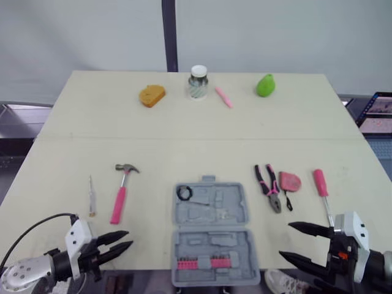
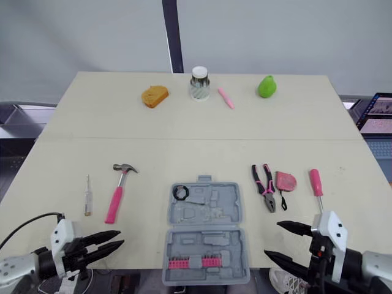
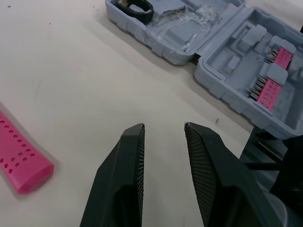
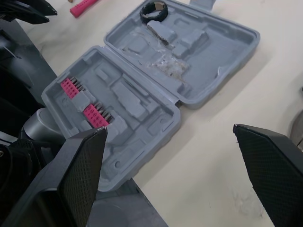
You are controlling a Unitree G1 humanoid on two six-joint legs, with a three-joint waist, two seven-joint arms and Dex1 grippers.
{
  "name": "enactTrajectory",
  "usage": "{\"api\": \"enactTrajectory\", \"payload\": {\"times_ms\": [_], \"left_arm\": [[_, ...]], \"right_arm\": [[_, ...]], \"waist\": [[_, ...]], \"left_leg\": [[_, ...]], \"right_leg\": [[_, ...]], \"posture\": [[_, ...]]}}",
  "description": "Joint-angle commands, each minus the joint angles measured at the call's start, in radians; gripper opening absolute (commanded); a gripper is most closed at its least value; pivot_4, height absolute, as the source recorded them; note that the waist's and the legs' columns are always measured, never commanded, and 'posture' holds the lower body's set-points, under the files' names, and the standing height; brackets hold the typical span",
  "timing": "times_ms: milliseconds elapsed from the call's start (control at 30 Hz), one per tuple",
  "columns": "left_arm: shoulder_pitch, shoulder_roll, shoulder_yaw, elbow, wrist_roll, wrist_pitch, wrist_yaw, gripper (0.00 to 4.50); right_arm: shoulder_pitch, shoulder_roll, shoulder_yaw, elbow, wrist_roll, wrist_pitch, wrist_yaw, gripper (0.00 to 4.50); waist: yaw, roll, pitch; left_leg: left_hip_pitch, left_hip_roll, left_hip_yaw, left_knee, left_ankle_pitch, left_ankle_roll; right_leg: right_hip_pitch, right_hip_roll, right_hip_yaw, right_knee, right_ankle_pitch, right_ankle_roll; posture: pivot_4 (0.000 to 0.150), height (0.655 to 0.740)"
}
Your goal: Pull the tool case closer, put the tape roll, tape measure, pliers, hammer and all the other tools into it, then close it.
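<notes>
And here we are: the tool case (image 1: 213, 229) lies open and flat at the near edge of the table (image 1: 55, 153), right between our two arms. We judge the pulling is about done and the loading comes next. The tape roll (image 1: 184, 193) sits in a corner pocket of the far half, so one tool is home.

Everything else waits outside. The hammer (image 1: 121, 190) and a thin little screwdriver (image 1: 91, 196) lie on our left. The pliers (image 1: 268, 188), the pink tape measure (image 1: 290, 182) and a pink-handled screwdriver (image 1: 321, 187) lie on our right, so each arm seems to have its own share within reach.

The left claw (image 1: 125, 240) hovers low over the table, fingers parted a little, gripping nothing, aimed toward the case. The right claw (image 1: 286, 240) gapes wide, empty too, just beside the case's near half.

What we can't make out:
- The case's near rim juts past the table edge, and how well it is supported is unclear.
- The pink-handled screwdriver's tip slips behind the right claw's housing.
- Which moulded pocket suits which tool is hard to read.
</notes>
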Motion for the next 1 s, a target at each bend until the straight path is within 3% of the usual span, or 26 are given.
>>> {"api": "enactTrajectory", "payload": {"times_ms": [33,67,200,233,733,1000], "left_arm": [[0.058,-0.009,0.025,-0.023,-0.017,-0.031,-0.001,1.97],[0.072,-0.014,0.028,-0.02,-0.017,-0.037,0.0,2.18],[0.098,-0.028,0.032,-0.008,-0.018,-0.064,0.01,4.17],[0.103,-0.03,0.034,-0.003,-0.018,-0.07,0.01,4.46],[0.093,-0.029,0.021,0.043,-0.001,-0.151,0.024,4.46],[0.041,0.036,-0.012,-0.101,-0.086,-0.077,-0.024,4.46]], "right_arm": [[0.016,0.003,-0.001,0.006,-0.01,0.0,-0.002,4.5],[0.017,0.005,-0.001,0.011,-0.006,0.005,-0.001,4.5],[0.019,0.005,-0.001,0.035,-0.012,0.002,0.012,4.5],[0.018,0.006,-0.001,0.042,-0.017,-0.004,0.015,4.5],[0.017,0.007,-0.002,0.066,-0.03,-0.039,0.037,4.5],[-0.002,0.007,-0.036,0.039,0.009,-0.002,0.005,4.5]], "waist": [[0.0,0.0,0.0],[0.0,0.0,0.0],[0.002,0.0,0.0],[0.002,0.0,0.0],[-0.001,0.0,0.0],[0.001,0.001,0.0]], "left_leg": [[0.0,0.0,0.0,0.0,0.0,0.0],[0.0,0.0,0.001,0.0,0.0,0.0],[0.001,0.0,0.001,0.0,0.0,0.0],[0.001,0.0,0.001,0.0,-0.001,0.001],[0.009,0.004,0.002,0.0,-0.008,0.0],[0.009,0.004,0.003,0.0,-0.009,-0.003]], "right_leg": [[0.0,0.001,0.0,0.0,0.0,0.0],[0.0,0.001,-0.001,0.0,0.0,0.0],[0.0,0.001,-0.001,-0.001,0.0,0.0],[0.001,0.001,-0.001,-0.001,0.0,0.0],[0.008,-0.002,0.0,-0.003,-0.001,-0.002],[0.008,-0.002,0.002,-0.003,-0.001,-0.002]], "posture": [[0.15,0.695],[0.15,0.695],[0.15,0.695],[0.15,0.695],[0.15,0.695],[0.15,0.695]]}}
